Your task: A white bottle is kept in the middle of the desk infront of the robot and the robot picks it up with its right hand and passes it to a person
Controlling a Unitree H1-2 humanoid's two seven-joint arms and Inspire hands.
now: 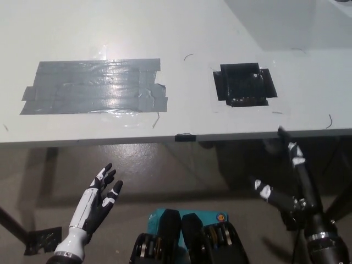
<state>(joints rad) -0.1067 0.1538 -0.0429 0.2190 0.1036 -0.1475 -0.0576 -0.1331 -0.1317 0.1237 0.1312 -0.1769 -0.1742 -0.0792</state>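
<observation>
The black right hand [291,190] sits low at the right of the head view, below the front edge of the bench [187,33], with its fingers [296,159] spread wide apart and holding nothing; one points up toward the bench edge, another juts out toward the left. It hangs over the floor [176,176], well apart from anything on the bench top. The white left hand [99,198] rests at the lower left, also below the bench, its fingers loosely apart and empty, palm turned partly upward.

On the bench, a black square patch [245,84] with rough taped edges lies toward the right, nearest the right hand but beyond the edge from it. A broad patch of grey tape strips [93,87], shiny under the light, lies toward the left. A small dark clip [184,136] sits on the front edge of the bench between the two patches. A scrap of dark tape [38,239] lies on the floor at the lower left.

The white bottle cannot be seen anywhere on the bench or in either hand
</observation>
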